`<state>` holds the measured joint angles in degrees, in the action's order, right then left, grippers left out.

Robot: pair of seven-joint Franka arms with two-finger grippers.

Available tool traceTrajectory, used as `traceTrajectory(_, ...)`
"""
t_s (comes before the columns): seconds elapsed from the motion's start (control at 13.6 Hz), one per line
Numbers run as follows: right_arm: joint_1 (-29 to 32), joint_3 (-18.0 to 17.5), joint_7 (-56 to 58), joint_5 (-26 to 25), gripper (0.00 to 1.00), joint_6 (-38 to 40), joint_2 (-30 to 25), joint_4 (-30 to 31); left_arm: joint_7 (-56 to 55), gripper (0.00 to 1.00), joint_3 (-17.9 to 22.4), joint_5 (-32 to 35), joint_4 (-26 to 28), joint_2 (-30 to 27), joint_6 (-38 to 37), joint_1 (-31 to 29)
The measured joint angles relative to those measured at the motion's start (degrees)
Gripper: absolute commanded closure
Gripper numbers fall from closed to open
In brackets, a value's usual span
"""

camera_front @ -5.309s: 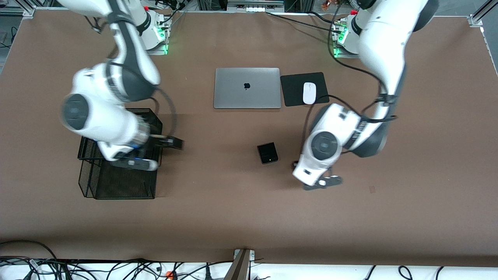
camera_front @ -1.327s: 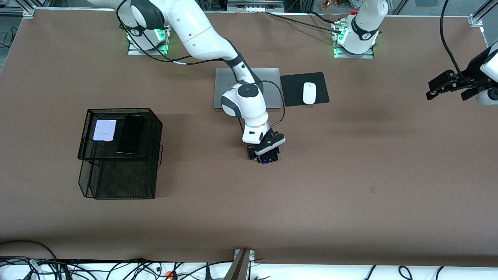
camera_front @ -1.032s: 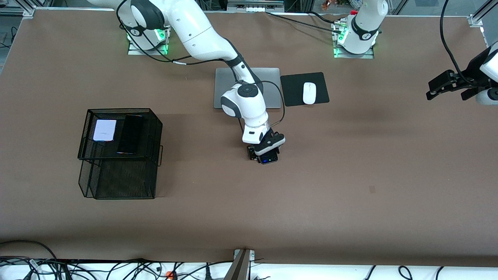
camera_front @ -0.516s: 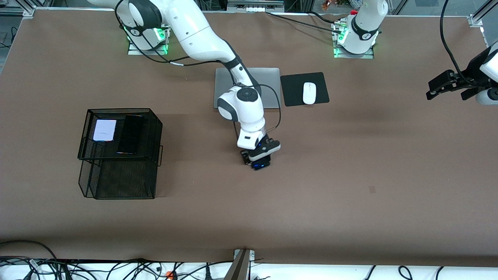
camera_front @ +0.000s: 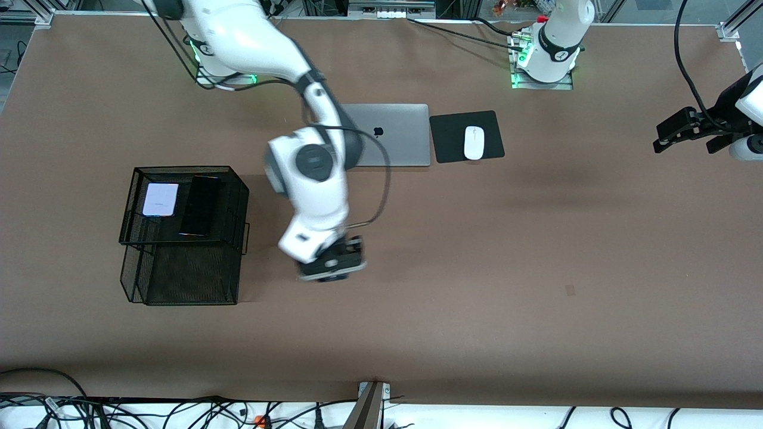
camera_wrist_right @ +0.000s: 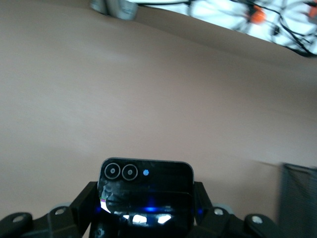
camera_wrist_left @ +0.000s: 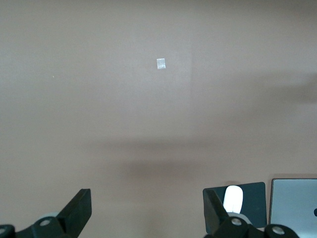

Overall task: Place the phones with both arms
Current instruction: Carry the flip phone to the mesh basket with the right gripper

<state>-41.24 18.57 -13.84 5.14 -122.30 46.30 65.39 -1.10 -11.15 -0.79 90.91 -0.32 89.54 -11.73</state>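
My right gripper (camera_front: pixel 331 266) is shut on the small squarish black phone (camera_wrist_right: pixel 146 191), which shows two camera rings and a blue light in the right wrist view. It hangs over bare table beside the black mesh rack (camera_front: pixel 231 179). On the rack's top tier lie the white-lavender phone (camera_front: pixel 160 199) and the long black phone (camera_front: pixel 199 205), side by side. My left gripper (camera_front: pixel 685 132) waits open at the left arm's end of the table. Its fingers (camera_wrist_left: pixel 79 206) stand wide apart over bare table with nothing between them.
A closed silver laptop (camera_front: pixel 393 134) lies toward the robots' bases. Beside it a white mouse (camera_front: pixel 474 142) rests on a black pad (camera_front: pixel 447 140). A small pale mark (camera_front: pixel 570 290) is on the brown table. Cables run along the edge nearest the front camera.
My right gripper shut on the small black phone, lifted it off the table and carried it toward the mesh rack. The left arm has moved up and aside.
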Motion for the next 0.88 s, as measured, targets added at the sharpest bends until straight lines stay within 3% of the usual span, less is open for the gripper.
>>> traceTrajectory(0.29,10.4,0.2,13.6,3.2,0.99,14.6,-5.2,0.3,0.0,0.0,0.0,0.0,0.0,0.0,0.0,0.0)
traceTrajectory(0.44,15.5,0.2,19.4,3.5,0.98,17.7,-6.6,1.6,0.0,0.0,0.0,0.0,0.0,0.0,0.0,0.0)
traceTrajectory(0.88,21.5,0.3,22.9,3.7,0.98,10.2,-7.5,12.3,0.0,0.0,0.0,0.0,0.0,0.0,0.0,0.0)
